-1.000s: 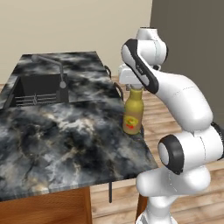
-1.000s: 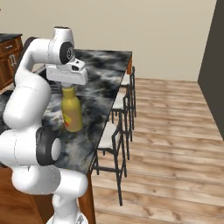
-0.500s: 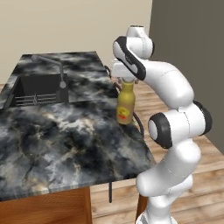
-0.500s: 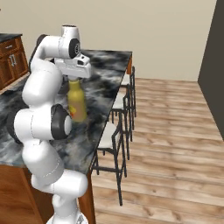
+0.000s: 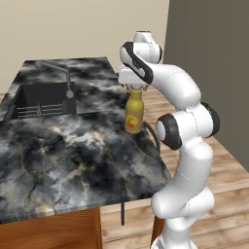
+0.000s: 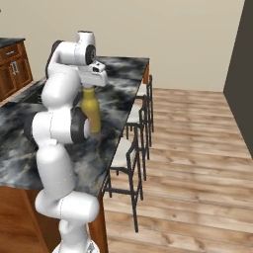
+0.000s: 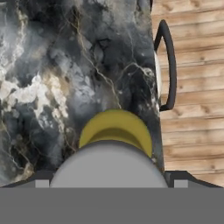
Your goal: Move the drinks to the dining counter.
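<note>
One of the drinks, a yellow bottle [image 5: 134, 113] with an orange-red label, is held upright above the dining counter [image 5: 73, 155] close to its right edge. My gripper [image 5: 135, 87] hangs straight over the bottle's top, closed on the pale cap. In the right base view the bottle [image 6: 91, 111] is under the gripper [image 6: 89, 86], above the marbled counter top [image 6: 113, 94]. From the hand camera I look down on the grey cap [image 7: 109, 162] and yellow shoulder [image 7: 116, 127], with the gripper [image 7: 109, 177] straddling the cap.
A sunken dark sink [image 5: 41, 99] with a curved faucet [image 5: 61, 75] lies at the counter's far left. Bar stools [image 6: 131, 148] line the counter's right side over wooden floor; a stool's black back rail [image 7: 168, 65] runs just beyond the edge. Wooden cabinets [image 6: 12, 66] stand far left.
The arm has refolded, its elbow swinging from low on the outer side to high and upright. The bottle has shifted a little. The gripper stays closed on the bottle.
</note>
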